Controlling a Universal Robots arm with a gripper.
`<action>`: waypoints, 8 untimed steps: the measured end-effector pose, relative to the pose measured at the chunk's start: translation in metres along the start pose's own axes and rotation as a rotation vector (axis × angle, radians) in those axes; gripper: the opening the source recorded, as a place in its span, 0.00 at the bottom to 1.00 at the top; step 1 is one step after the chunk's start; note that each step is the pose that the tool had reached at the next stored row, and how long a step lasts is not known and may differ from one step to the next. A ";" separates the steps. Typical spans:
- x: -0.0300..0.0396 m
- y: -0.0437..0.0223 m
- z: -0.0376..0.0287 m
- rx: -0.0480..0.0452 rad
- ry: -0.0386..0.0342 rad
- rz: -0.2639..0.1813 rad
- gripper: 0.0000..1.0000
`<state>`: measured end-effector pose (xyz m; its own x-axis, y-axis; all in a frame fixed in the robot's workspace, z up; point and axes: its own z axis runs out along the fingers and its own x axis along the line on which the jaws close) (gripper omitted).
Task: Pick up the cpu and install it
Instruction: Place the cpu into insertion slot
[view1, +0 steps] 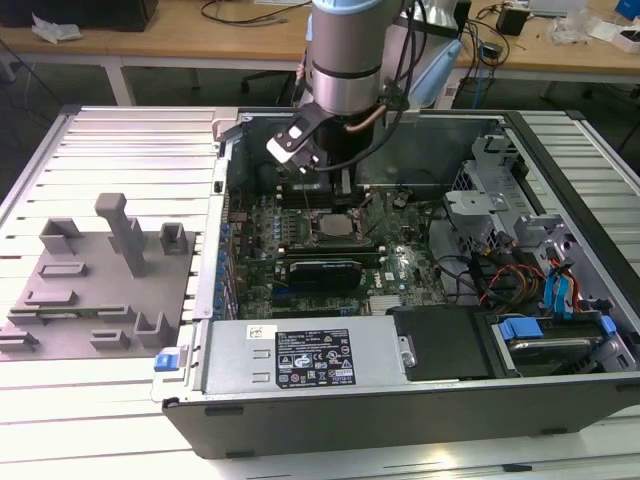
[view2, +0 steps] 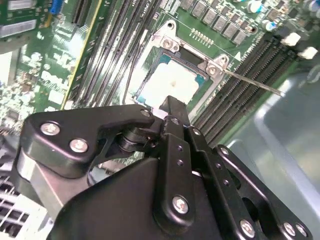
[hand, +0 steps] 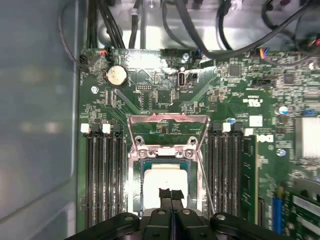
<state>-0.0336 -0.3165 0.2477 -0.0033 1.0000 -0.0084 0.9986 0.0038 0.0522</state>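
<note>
Exterior view, mid-frame: cpu (view1: 335, 228) seated in socket (view1: 312, 238). First wrist view: retention frame (hand: 168, 120) up, unlatched; gripper (hand: 172, 193) closed, empty, just over cpu.

Work surface (view1: 110, 400): pale metal slats running side to side, with glare along the ridges. The light is bright and even, with no hard shadows. Behind it stands a row of wooden desks (view1: 200, 40) on white legs (view1: 121, 85). Loose black cables (view1: 250, 12) and crumpled white paper (view1: 55, 28) lie on the desk tops. The floor (view1: 60, 85) beneath the desks is dark.
</note>
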 end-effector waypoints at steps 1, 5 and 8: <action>0.0000 0.0004 -0.0070 -0.0001 0.0001 0.000 0.11; -0.0008 0.0058 -0.0165 0.0110 0.0001 0.000 0.11; -0.0007 0.0069 -0.0164 0.0121 0.0001 0.000 0.11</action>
<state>-0.0275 -0.3171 0.2645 -0.0034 1.0000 -0.0083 0.9992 0.0038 0.0401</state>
